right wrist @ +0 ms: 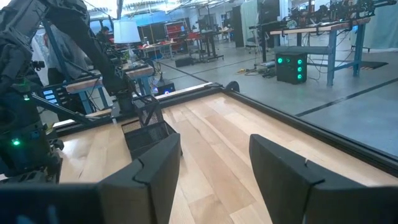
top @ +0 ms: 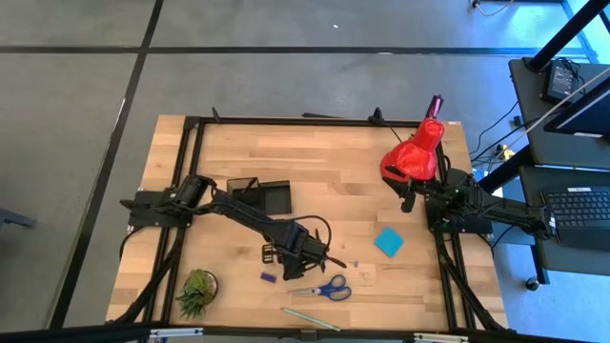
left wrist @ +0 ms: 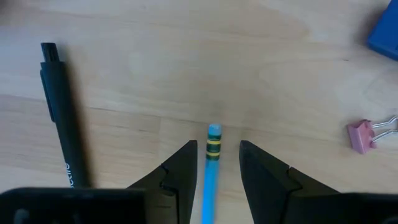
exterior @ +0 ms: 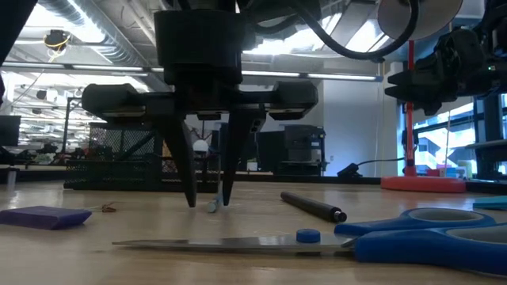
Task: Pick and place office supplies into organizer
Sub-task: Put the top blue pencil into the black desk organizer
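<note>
- I have the left gripper [left wrist: 213,169] down at the table near its front middle, fingers narrowly apart and straddling a blue pencil [left wrist: 211,171]; the jaws sit on either side without clearly pinching it, so I judge the grasp not yet made.
- The low view shows those fingertips [exterior: 191,198] reaching the wood, with something thin and pale between them [exterior: 217,199], which the overhead hides under the wrist.
- The wrist camera shows me the black pen [left wrist: 59,118] lying beside the gripper and a pink binder clip [left wrist: 360,135] off to the other side.
- From above I place the rest: blue-handled scissors [top: 324,289] just in front of the gripper, a purple block [top: 268,277], a cyan sticky-note pad [top: 388,241] toward the right arm, another pencil [top: 310,319] at the table's front edge.
- The organizer [top: 262,195] stands well behind, near the left arm's base, so the carry is backward.
- The right gripper [right wrist: 211,180] waits beside the red lamp [top: 416,152], fingers wide and empty.
</note>
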Robot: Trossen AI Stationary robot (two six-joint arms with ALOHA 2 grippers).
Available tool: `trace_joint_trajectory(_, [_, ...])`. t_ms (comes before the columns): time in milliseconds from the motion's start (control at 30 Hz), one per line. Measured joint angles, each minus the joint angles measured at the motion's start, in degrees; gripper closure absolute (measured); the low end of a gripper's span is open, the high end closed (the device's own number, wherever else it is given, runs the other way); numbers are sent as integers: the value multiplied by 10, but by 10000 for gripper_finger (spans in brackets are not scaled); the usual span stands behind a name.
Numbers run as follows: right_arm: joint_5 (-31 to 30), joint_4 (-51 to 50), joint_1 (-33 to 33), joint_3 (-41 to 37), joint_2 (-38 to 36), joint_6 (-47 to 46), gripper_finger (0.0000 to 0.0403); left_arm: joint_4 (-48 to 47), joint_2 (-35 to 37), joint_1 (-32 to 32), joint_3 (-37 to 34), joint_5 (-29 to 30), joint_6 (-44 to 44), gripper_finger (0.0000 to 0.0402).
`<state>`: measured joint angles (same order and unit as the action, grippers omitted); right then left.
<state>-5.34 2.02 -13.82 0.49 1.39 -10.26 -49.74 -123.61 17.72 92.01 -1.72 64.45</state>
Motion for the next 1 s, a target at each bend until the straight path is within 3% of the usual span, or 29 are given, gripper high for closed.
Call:
trace_joint_trajectory(267, [0,0,0,0,0,0,208,16,0,-11,-16,-35,-7,290])
trace_joint_trajectory(633, [0,0,0,0,0,0,208,14,1,-17,-17,-38,-8,340])
trace_joint_trajectory(1000, [0,0,0,0,0,0,208,18,0,-17,-17,-36,-21,346])
